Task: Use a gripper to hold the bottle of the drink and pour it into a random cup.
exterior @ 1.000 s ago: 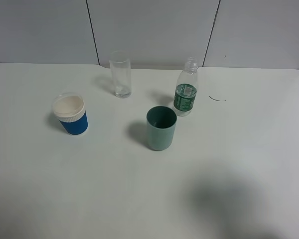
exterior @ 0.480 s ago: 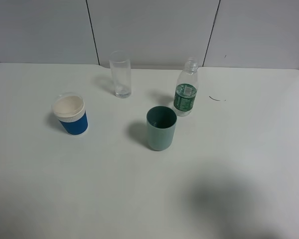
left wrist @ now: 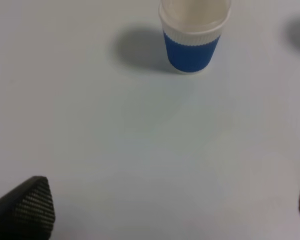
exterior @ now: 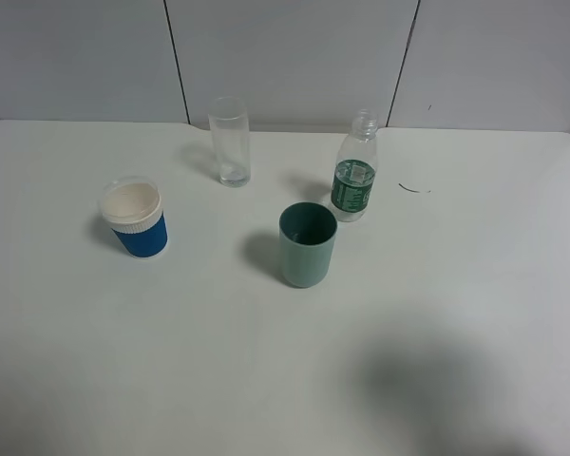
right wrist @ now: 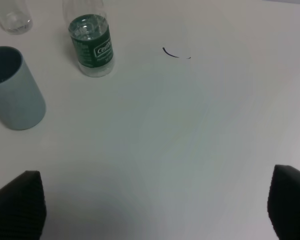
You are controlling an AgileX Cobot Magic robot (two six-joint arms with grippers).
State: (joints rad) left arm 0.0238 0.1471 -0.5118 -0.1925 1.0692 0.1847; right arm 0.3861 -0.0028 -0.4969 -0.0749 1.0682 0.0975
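Standing bottle (right wrist: 91, 45) beyond open hand (right wrist: 155, 210)

High camera looks down at white counter (exterior: 475, 285) from front, far back, sees all. Left wrist camera sits low, close, faces blue cup (left wrist: 192, 37); high view has it too (exterior: 133, 218). Right wrist camera looks down, faces bottle (right wrist: 91, 42) and green cup (right wrist: 15, 90), both in high view.

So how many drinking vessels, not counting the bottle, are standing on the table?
3: a blue paper cup at left, a tall clear glass at the back, and a teal cup in the middle. None seem hidden.
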